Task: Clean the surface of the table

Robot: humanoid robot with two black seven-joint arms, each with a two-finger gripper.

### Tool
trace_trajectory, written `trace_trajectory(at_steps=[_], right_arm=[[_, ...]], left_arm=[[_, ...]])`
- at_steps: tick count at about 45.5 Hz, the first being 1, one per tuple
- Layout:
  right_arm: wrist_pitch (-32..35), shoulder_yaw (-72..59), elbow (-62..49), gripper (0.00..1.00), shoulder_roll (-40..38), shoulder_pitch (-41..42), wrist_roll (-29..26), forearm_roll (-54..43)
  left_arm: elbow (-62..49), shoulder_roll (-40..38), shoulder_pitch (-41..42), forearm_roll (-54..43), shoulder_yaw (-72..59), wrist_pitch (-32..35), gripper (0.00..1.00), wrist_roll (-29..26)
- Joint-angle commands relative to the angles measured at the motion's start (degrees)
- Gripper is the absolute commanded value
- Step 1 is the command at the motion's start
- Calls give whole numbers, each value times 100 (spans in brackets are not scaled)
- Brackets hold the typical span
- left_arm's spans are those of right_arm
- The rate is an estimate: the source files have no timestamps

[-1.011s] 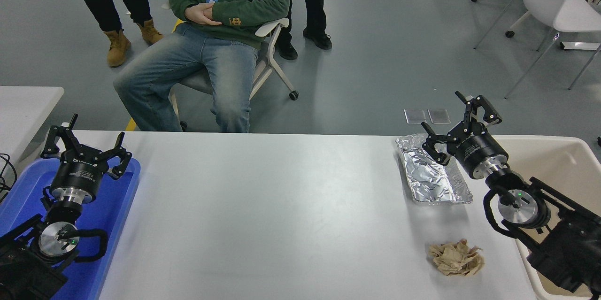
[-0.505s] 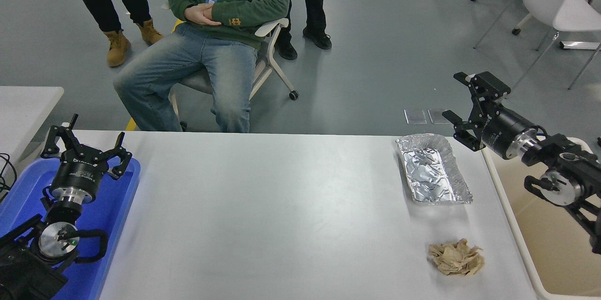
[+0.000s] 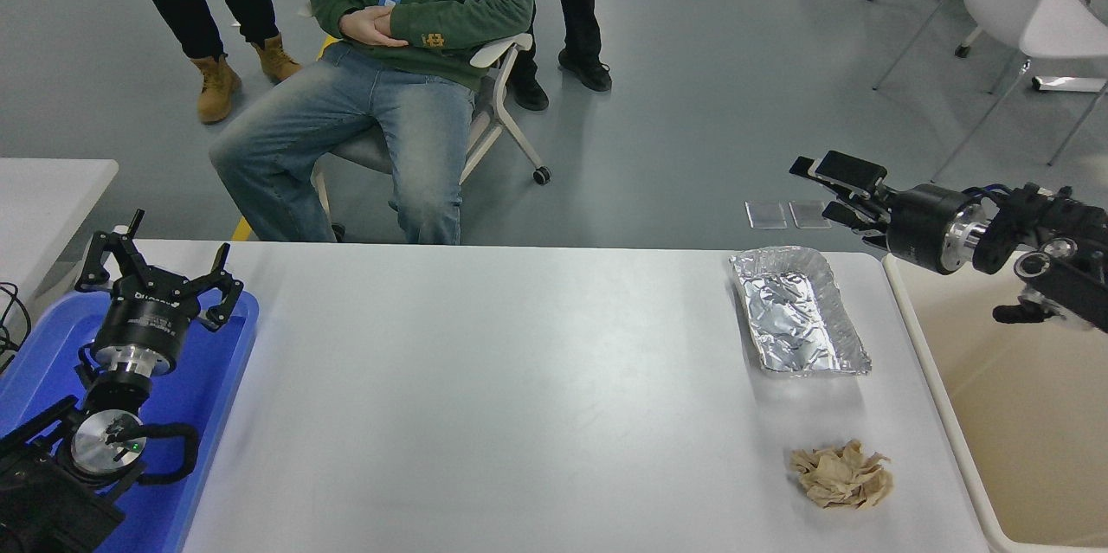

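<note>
the worktop [image 3: 519,380] fills the middle of the view and is not yet cleared: one foil tray [image 3: 798,321] and one crumpled brown paper wad [image 3: 840,474] are left on its right side. nothing is held by either gripper: right gripper [image 3: 829,186] raised beyond the far edge, jaws apart; left gripper [image 3: 156,272] parked over the blue tray [image 3: 216,397], jaws spread.

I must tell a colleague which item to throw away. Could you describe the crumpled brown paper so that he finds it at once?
Look at the wide white table surface, then at its near right corner, beside the beige bin. There the crumpled brown paper lies alone on the white. Its neighbour, the foil tray, is farther back, silver, shiny and box-shaped, while the paper is a dull tan wad.
</note>
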Motion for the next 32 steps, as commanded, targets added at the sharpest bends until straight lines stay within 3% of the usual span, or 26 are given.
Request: trace_trajectory(at_steps=[1, 32], right_arm=[[-41, -972, -57, 100, -5, 553, 0, -608], [-1316, -4277, -1902, 100, 1594, 1019, 18, -687]], left_arm=[[0, 0, 2, -1, 0, 0, 100, 0], [0, 0, 2, -1, 0, 0, 100, 0]])
